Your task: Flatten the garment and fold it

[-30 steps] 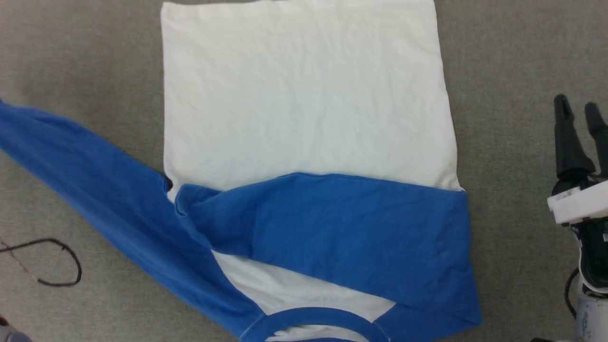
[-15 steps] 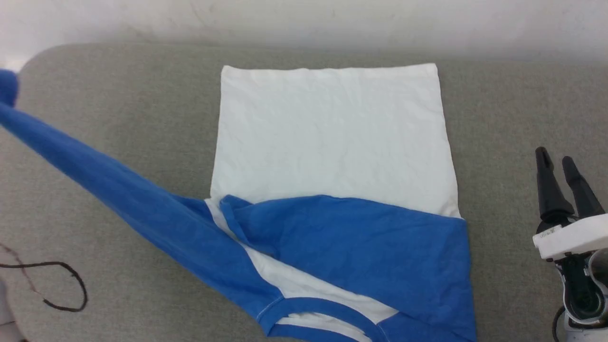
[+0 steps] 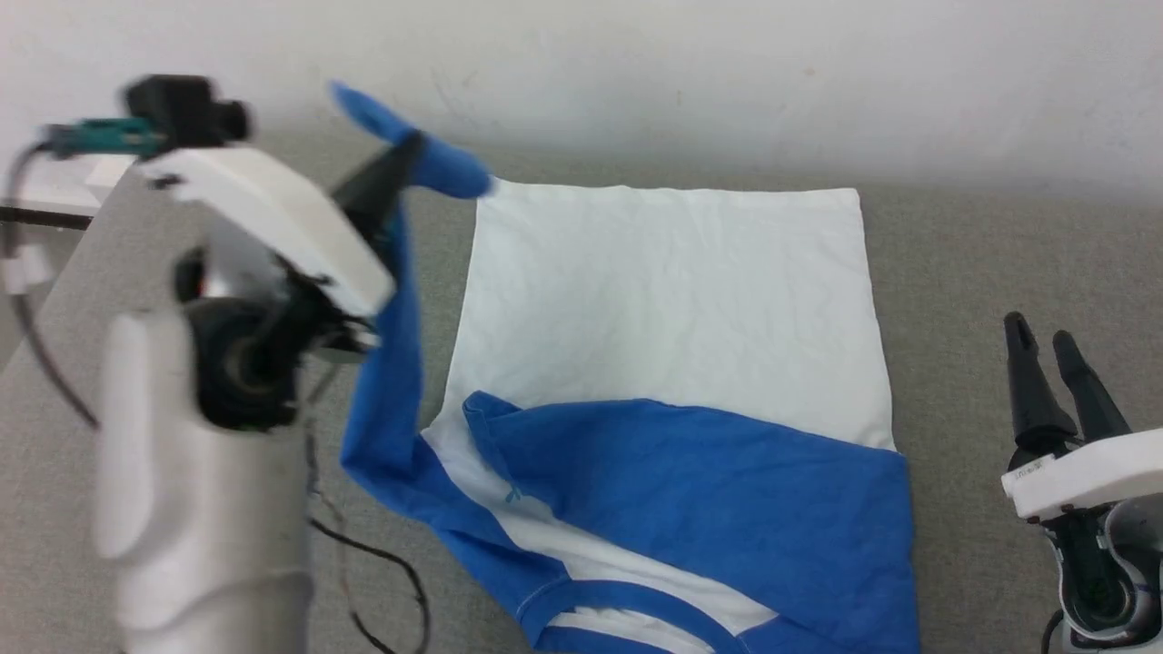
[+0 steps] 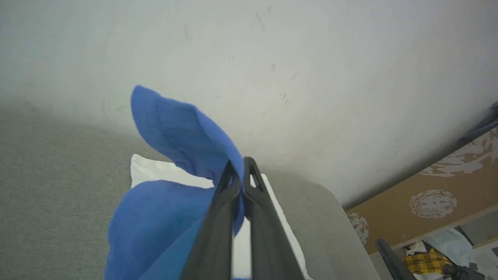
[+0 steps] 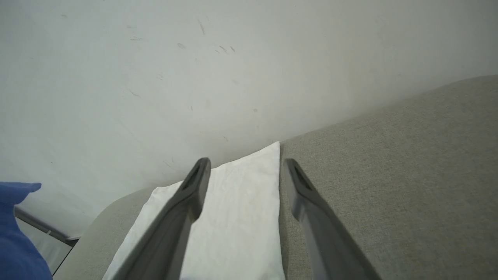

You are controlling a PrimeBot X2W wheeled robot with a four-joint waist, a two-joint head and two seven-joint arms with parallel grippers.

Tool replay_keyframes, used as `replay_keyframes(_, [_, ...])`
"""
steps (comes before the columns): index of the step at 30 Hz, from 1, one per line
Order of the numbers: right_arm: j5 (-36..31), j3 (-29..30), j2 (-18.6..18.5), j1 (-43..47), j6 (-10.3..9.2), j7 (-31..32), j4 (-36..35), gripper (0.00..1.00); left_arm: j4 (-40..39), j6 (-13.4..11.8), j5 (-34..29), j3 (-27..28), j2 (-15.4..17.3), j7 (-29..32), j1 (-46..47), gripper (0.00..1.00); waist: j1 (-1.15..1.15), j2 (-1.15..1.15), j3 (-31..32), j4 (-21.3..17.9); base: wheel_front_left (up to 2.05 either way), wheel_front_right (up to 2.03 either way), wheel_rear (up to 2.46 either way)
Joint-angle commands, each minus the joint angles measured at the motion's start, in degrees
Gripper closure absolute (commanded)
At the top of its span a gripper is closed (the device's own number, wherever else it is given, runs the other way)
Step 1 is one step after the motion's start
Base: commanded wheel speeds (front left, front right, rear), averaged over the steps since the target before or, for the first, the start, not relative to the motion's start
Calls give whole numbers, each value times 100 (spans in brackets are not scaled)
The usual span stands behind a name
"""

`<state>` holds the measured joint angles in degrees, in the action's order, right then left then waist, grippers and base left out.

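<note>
The garment [image 3: 663, 300] lies front-up on the grey table, its white body spread flat. One blue sleeve [image 3: 709, 481] is folded across its near part, above the blue collar [image 3: 636, 604]. My left gripper [image 3: 400, 159] is shut on the cuff of the other blue sleeve [image 3: 391, 363], holding it up in the air over the garment's left edge. In the left wrist view the pinched cuff [image 4: 183, 132] flops over the shut gripper [image 4: 239, 163]. My right gripper [image 3: 1040, 331] hovers open to the right of the garment; in its own view the gripper [image 5: 245, 165] spans the white hem corner [image 5: 233, 217].
The grey table [image 3: 981, 272] ends at a white wall [image 3: 727, 82] just behind the garment's hem. A black cable [image 3: 382, 563] trails beside my left arm. In the left wrist view a brown patterned panel [image 4: 439, 182] and piled cloths [image 4: 428, 260] lie beyond the table.
The head camera has tilted up, bringing the wall into view. My left arm has swung in, carrying the outstretched sleeve up and toward the garment's body. The right gripper stays open.
</note>
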<state>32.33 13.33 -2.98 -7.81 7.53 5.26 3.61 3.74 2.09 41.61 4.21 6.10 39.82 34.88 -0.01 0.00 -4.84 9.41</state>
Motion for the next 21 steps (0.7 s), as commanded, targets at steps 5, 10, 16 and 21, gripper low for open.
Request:
replay_keyframes(5, [92,-80,10,107,-4,-79,77,0,-97,191,182,-1086,-290,-160,-353,100,1,0,30,-83,0,0,0])
replay_keyframes(10, [117,-147,10,90,-4,-91,116,0,245,159,525,-2577,-319,-726,-674,100,1,0,-28,-242,0,0,0])
replay_keyframes(16, [106,-136,10,81,-4,-94,133,0,996,87,723,-4241,-321,-1314,-856,100,1,0,-105,-438,0,0,0])
replay_keyframes(21, [100,-137,11,93,-4,-86,129,0,1636,169,641,-5278,-322,-1429,-878,100,1,0,-147,-555,0,0,0])
